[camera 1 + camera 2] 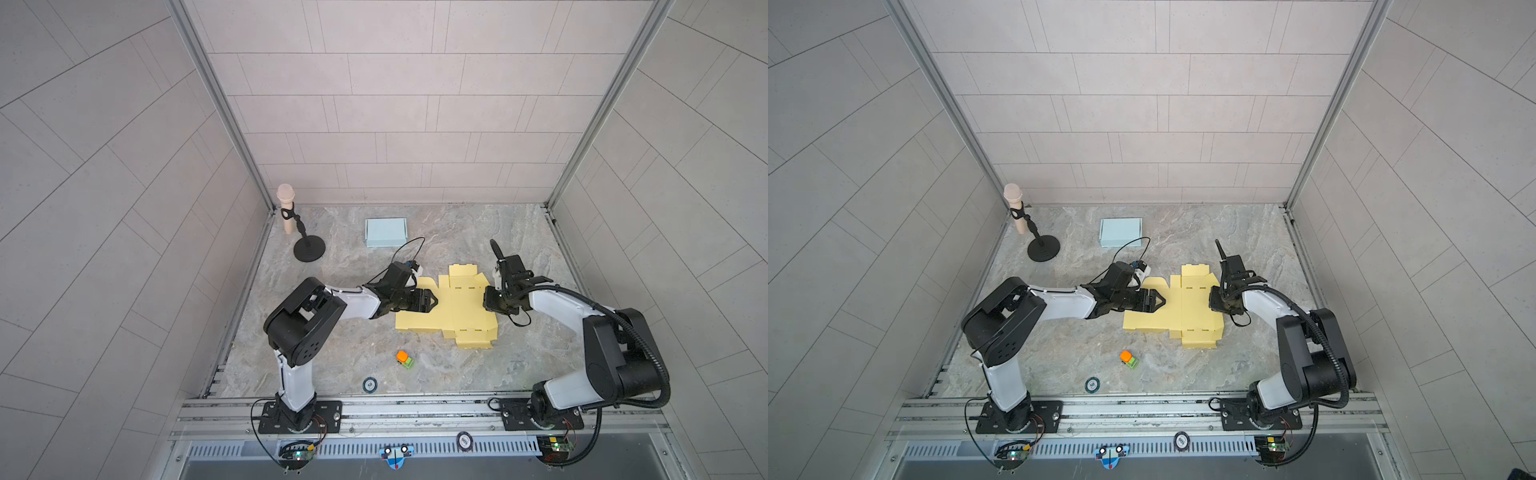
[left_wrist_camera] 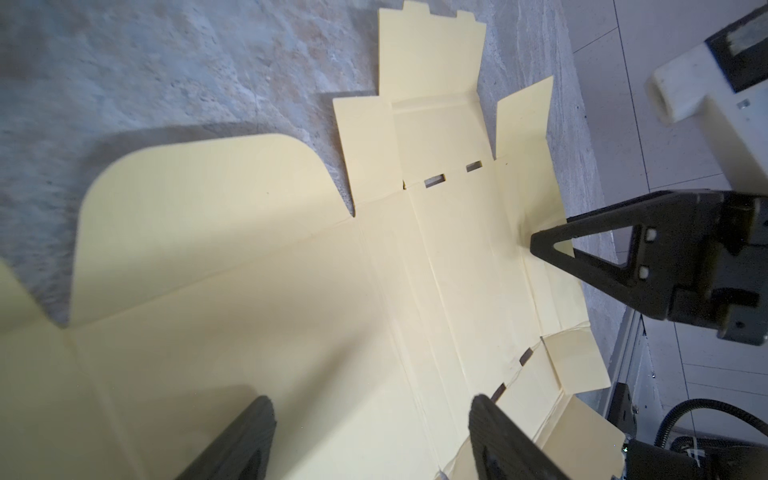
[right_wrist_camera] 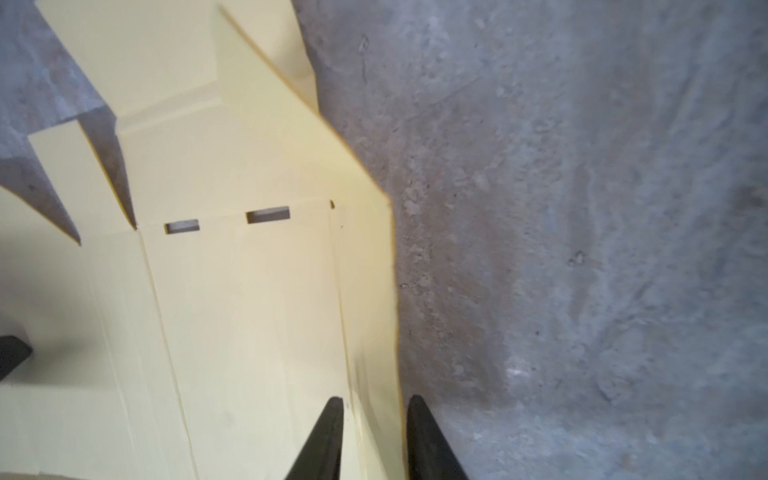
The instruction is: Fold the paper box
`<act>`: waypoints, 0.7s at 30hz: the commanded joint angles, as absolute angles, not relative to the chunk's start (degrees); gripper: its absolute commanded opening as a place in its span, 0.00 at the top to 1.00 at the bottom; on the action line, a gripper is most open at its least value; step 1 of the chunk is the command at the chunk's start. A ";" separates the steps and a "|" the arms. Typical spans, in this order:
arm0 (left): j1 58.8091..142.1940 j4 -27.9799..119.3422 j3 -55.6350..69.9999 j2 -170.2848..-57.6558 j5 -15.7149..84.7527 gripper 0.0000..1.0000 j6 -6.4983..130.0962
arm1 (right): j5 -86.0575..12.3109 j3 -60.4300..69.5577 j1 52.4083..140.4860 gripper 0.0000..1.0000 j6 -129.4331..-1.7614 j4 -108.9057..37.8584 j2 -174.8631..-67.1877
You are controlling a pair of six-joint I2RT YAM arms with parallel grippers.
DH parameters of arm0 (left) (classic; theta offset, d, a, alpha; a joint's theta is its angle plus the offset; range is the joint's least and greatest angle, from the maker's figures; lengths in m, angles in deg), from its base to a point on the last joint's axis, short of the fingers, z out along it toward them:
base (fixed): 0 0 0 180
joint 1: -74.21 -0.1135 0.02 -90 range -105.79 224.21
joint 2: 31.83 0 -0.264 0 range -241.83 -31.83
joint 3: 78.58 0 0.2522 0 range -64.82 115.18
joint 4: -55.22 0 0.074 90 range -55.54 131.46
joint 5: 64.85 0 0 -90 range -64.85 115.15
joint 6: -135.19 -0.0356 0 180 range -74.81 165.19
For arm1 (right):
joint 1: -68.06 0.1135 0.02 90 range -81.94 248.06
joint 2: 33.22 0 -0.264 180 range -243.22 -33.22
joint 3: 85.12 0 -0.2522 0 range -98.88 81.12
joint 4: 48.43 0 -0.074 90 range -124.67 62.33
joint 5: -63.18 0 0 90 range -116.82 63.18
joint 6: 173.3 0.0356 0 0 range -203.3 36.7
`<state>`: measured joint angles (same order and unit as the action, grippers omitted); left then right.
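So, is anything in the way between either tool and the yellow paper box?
Nothing visible. The left tool is over the flat paper box, and the right tool straddles its side edge. The toy truck lies apart from it.

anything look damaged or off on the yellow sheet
Yes, slightly. The sheet has a wrinkled, possibly torn crease near its right front corner, clearest in the left wrist view. Otherwise it lies mostly flat. A small toy sits loose nearby and looks unrelated to the folding.
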<state>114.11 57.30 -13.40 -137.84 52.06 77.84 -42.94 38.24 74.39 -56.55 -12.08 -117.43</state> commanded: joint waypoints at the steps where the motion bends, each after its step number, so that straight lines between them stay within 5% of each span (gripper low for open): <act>1: 114.37 53.41 -15.86 -137.82 51.50 0.22 78.68 | -48.16 39.16 72.76 0.68 -58.78 -11.52 -116.63; 12: 114.37 54.88 -16.65 -138.09 52.40 0.22 79.89 | -50.93 39.78 72.11 0.85 -60.15 -13.02 -118.59; 21: 114.38 55.71 -16.86 -137.02 52.74 0.24 80.79 | -46.72 37.52 72.32 0.92 -65.36 -6.51 -109.97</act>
<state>114.11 59.96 -14.97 -137.52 52.52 79.93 -50.00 39.42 72.45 -62.41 -10.05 -113.73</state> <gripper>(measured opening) 0.765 0.080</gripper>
